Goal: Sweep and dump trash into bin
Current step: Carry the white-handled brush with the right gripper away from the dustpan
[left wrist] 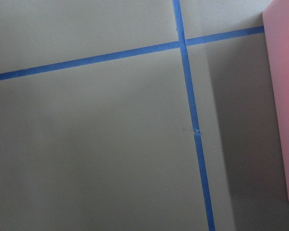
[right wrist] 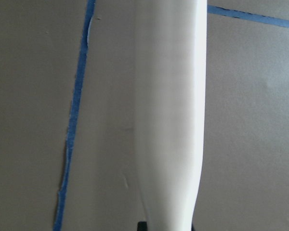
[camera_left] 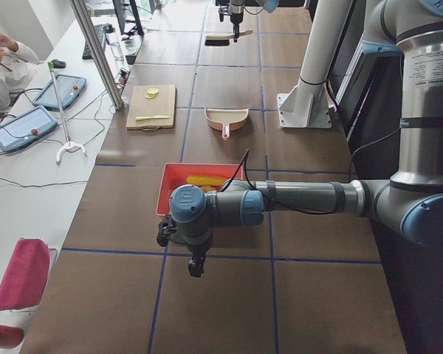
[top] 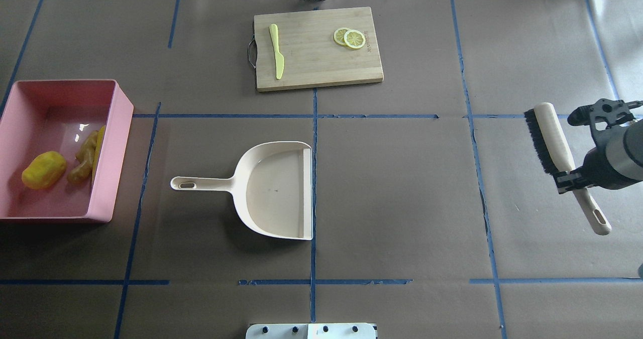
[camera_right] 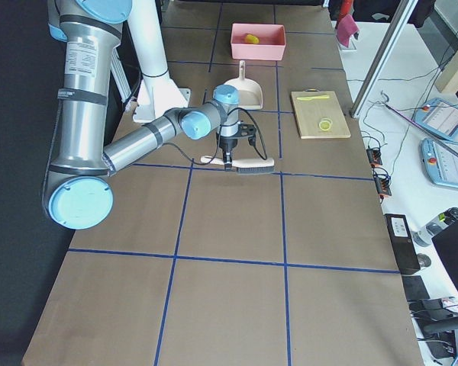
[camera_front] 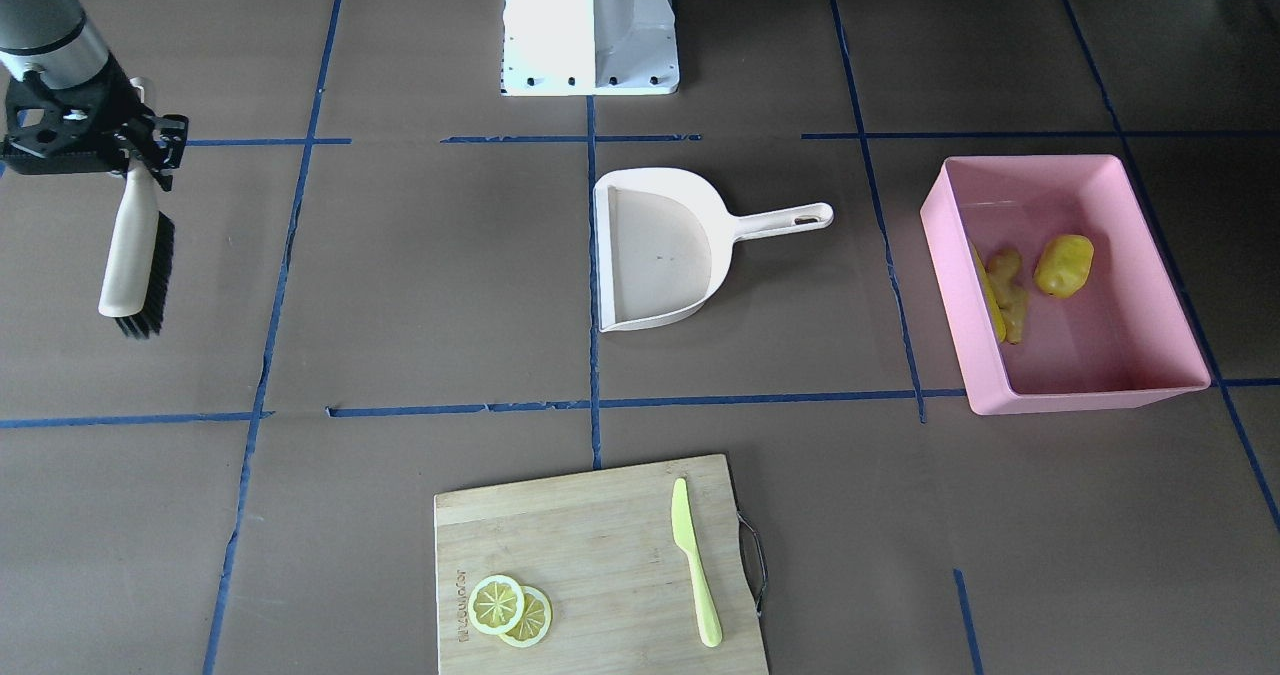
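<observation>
**Brush [right wrist: 168, 115] held level at the table's right end**

Its handle fills the right wrist view. Overhead, the right gripper [top: 570, 181] is clamped on it. The corn cob [top: 99, 150], fruit [top: 43, 170] and ginger root [top: 84, 159] lie in the bin [top: 113, 128]. Only the left-end view shows the left gripper [camera_left: 196, 262], low beside the bin; whether it is apart or together cannot be told.

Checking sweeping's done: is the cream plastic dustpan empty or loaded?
Empty. The cream dustpan is bare inside; the yellow toy foods lie in the pink plastic tub.

Trash [top: 44, 170] lies in the bin [top: 111, 148]; dustpan [top: 274, 188] right of it, brush [top: 551, 135] farther right.
</observation>
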`<action>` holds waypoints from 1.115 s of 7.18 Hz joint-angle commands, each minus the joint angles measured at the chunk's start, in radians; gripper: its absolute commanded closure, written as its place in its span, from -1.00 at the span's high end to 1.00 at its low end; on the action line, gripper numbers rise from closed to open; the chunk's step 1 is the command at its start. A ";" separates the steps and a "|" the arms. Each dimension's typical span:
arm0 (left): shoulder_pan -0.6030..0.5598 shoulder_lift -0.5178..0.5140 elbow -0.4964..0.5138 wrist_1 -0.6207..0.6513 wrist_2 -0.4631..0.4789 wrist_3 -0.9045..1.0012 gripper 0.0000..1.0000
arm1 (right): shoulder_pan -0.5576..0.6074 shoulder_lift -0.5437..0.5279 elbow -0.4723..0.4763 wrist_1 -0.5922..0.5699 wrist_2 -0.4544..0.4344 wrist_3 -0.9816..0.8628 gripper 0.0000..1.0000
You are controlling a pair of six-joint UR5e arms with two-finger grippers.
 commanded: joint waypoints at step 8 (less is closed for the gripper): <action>0.000 0.002 -0.029 0.002 0.000 0.003 1.00 | 0.094 -0.198 -0.313 0.438 0.070 -0.004 -0.92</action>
